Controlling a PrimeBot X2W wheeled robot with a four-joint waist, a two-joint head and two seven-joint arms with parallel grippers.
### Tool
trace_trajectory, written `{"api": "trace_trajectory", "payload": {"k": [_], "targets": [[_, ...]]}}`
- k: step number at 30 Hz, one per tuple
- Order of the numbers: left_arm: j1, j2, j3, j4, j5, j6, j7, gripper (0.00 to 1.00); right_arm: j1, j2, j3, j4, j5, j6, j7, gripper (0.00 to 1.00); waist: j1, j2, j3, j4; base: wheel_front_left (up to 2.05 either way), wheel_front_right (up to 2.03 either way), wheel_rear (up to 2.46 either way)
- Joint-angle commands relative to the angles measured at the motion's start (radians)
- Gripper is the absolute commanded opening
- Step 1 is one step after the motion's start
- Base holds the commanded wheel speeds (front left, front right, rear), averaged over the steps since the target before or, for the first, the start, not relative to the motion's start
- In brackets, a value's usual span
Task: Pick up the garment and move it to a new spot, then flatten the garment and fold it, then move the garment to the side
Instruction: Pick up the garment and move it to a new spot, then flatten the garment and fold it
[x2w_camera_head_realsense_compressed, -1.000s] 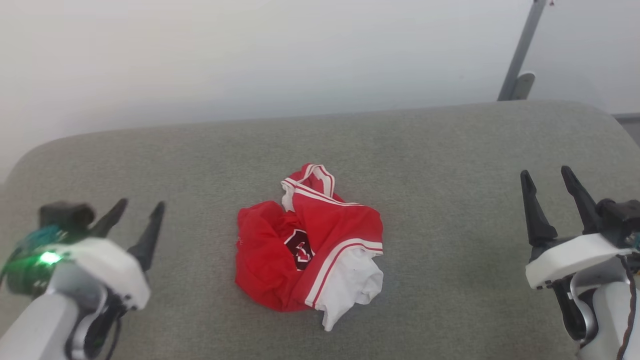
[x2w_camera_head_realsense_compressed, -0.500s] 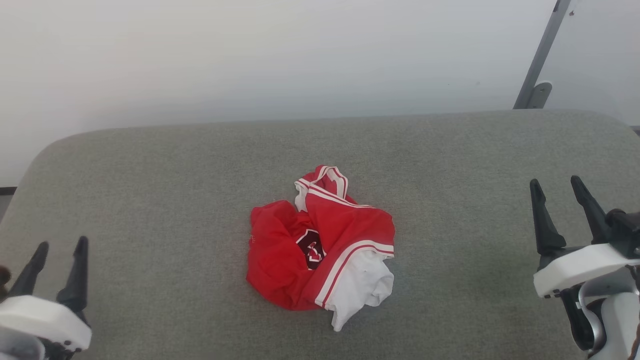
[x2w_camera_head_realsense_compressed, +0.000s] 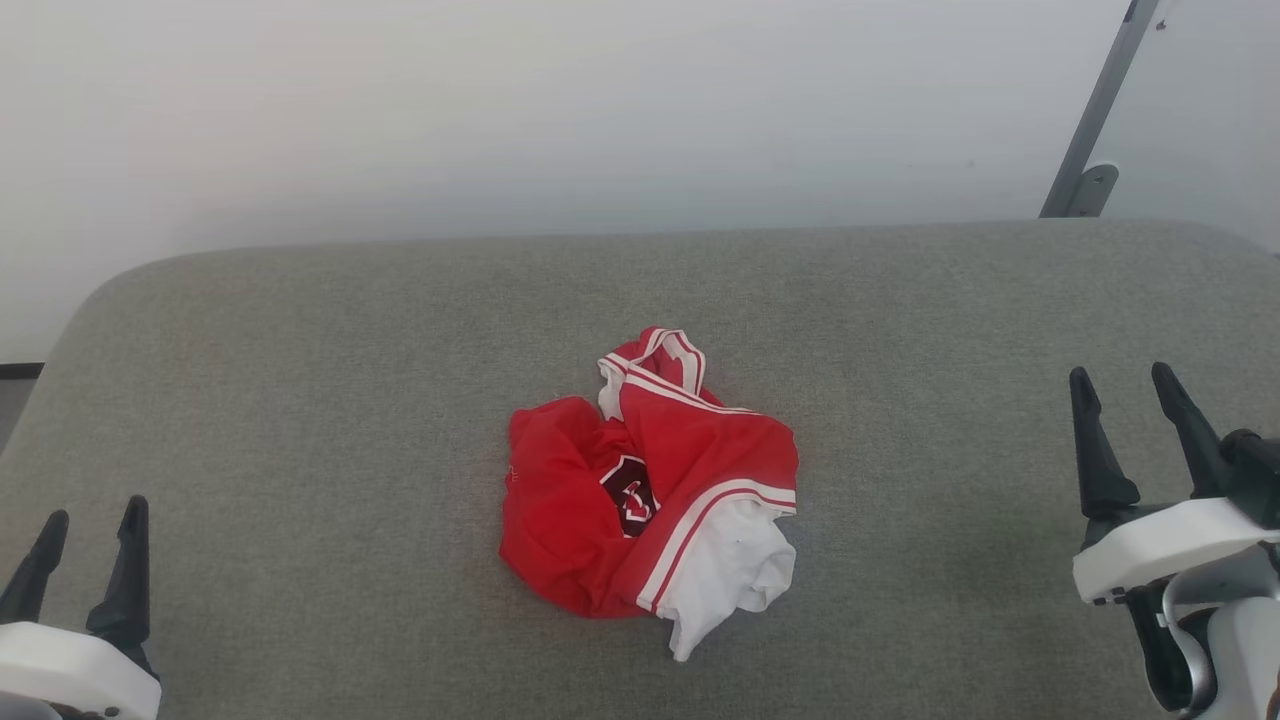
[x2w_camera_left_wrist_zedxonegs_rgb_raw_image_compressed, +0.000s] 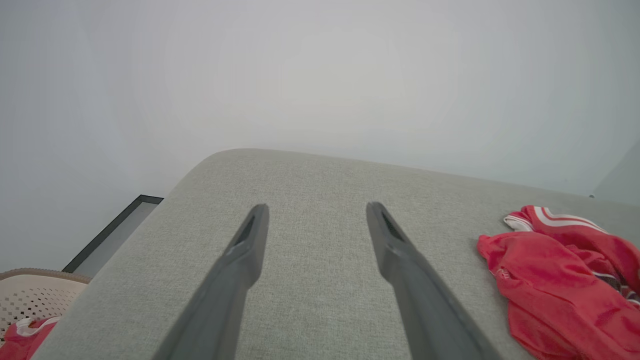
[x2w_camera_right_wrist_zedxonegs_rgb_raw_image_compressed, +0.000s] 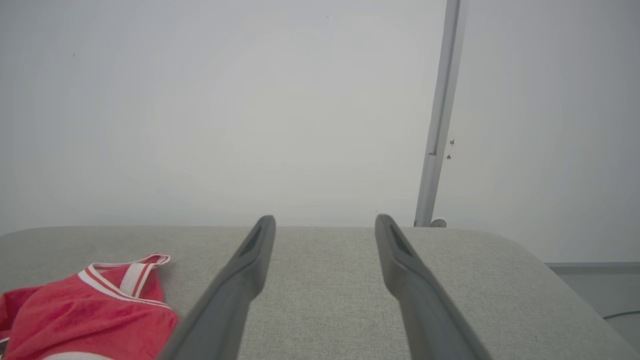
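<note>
The garment (x2w_camera_head_realsense_compressed: 650, 495), a red jersey with white sleeve and striped trim, lies crumpled in a heap at the middle of the grey padded surface (x2w_camera_head_realsense_compressed: 350, 380). It also appears at the right edge of the left wrist view as the garment (x2w_camera_left_wrist_zedxonegs_rgb_raw_image_compressed: 555, 280) and at the lower left of the right wrist view as the garment (x2w_camera_right_wrist_zedxonegs_rgb_raw_image_compressed: 90, 310). My left gripper (x2w_camera_head_realsense_compressed: 92, 520) is open at the lower left, well apart from the heap. My right gripper (x2w_camera_head_realsense_compressed: 1120, 383) is open at the far right, also clear of it. Both hold nothing.
A white wall rises behind the padded surface, with a grey metal pole (x2w_camera_head_realsense_compressed: 1100, 110) at the back right. Off the surface's left end a perforated beige basket (x2w_camera_left_wrist_zedxonegs_rgb_raw_image_compressed: 35, 295) holds red cloth (x2w_camera_left_wrist_zedxonegs_rgb_raw_image_compressed: 22, 335). Bare padding lies on both sides of the heap.
My left gripper has drawn back and down toward the lower left corner. The head camera has shifted, so the whole scene sits slightly further right. The garment lies as before.
</note>
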Motion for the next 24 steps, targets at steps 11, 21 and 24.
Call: {"api": "trace_trajectory", "payload": {"k": [11,21,24], "targets": [[0.007,-0.008,0.001,-0.015,0.006,0.001,-0.003,1.0,0.017,0.009,0.019,-0.011,0.003,0.0,0.019,1.0,0.0,0.0,0.0,0.011,0.0,0.0,0.0],[-0.007,-0.007,-0.008,-0.041,0.005,0.008,0.007,1.0,0.002,0.002,0.236,0.003,0.069,0.0,0.135,1.0,0.0,0.0,0.024,0.058,0.0,0.0,0.0],[-0.018,-0.012,-0.012,-0.045,0.009,0.008,0.008,1.0,-0.007,-0.008,0.324,0.007,0.103,0.0,0.197,1.0,0.0,0.0,0.039,0.076,0.0,0.0,0.0]]}}
